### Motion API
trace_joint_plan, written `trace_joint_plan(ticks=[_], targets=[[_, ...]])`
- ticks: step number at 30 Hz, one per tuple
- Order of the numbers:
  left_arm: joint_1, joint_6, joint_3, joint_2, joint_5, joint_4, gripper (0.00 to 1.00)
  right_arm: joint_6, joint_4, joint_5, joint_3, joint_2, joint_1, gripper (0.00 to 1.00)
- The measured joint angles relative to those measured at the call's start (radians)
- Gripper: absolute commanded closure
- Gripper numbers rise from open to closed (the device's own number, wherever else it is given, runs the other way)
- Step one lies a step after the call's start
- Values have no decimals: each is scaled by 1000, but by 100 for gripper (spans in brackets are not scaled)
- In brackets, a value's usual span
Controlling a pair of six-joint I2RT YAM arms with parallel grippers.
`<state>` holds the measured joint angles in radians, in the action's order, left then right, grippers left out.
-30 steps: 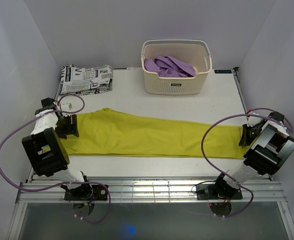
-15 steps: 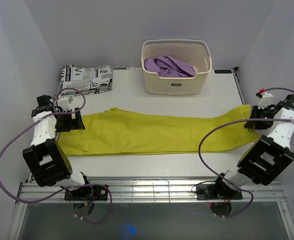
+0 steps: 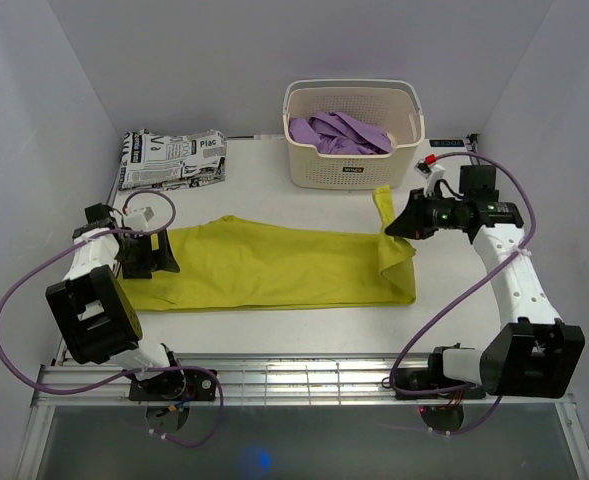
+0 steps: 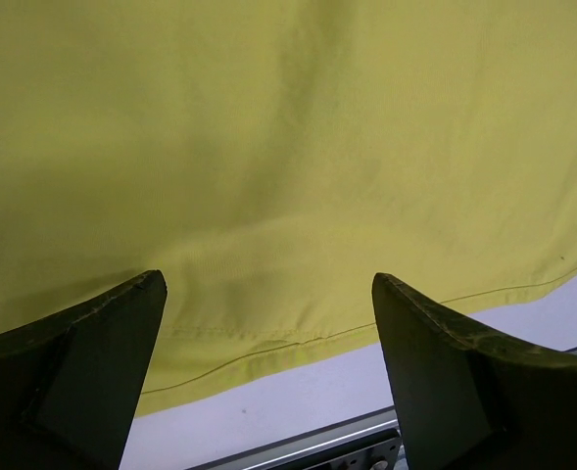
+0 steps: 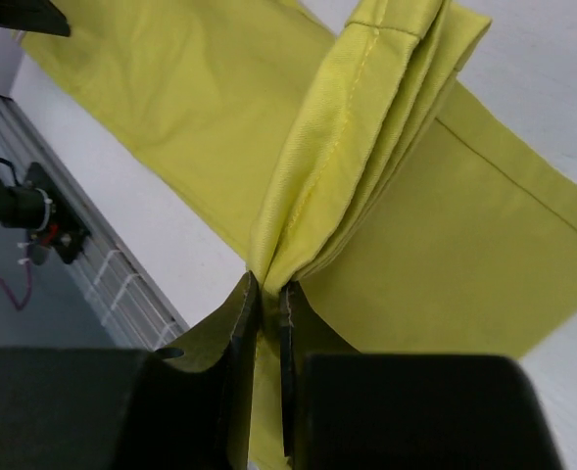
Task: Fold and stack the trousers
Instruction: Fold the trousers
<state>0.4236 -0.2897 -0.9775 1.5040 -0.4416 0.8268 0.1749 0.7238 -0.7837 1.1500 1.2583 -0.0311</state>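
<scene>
Long mustard-yellow cloth trousers (image 3: 274,265) lie across the table's (image 3: 264,195) middle, right end lifted in the clenched right gripper (image 5: 266,284): the first fold. The left gripper (image 4: 268,294) gapes empty; the lifted end wants carrying leftward.

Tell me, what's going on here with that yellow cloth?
Two robot arms are folding yellow trousers laid across the table. The right gripper is shut on one end, holding it lifted and doubled back over the rest. The left gripper stands open just above the other end, gripping nothing. A white basket with a purple garment and a folded newspaper-print garment sit at the back, untouched.
</scene>
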Motion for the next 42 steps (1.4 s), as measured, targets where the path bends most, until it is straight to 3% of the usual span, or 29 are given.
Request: trace_joint_plan(ticks=[9, 19, 30, 42], targets=[[0, 33, 23, 1, 18, -26, 2, -332, -354, -56, -117, 76, 202, 92], [0, 67, 23, 17, 48, -27, 2, -566, -695, -23, -121, 169, 444, 92], [0, 82, 21, 31, 69, -27, 2, -666, -874, 66, -122, 301, 605, 92], [0, 86, 23, 29, 83, -27, 2, -696, -928, 129, -122, 439, 674, 92]])
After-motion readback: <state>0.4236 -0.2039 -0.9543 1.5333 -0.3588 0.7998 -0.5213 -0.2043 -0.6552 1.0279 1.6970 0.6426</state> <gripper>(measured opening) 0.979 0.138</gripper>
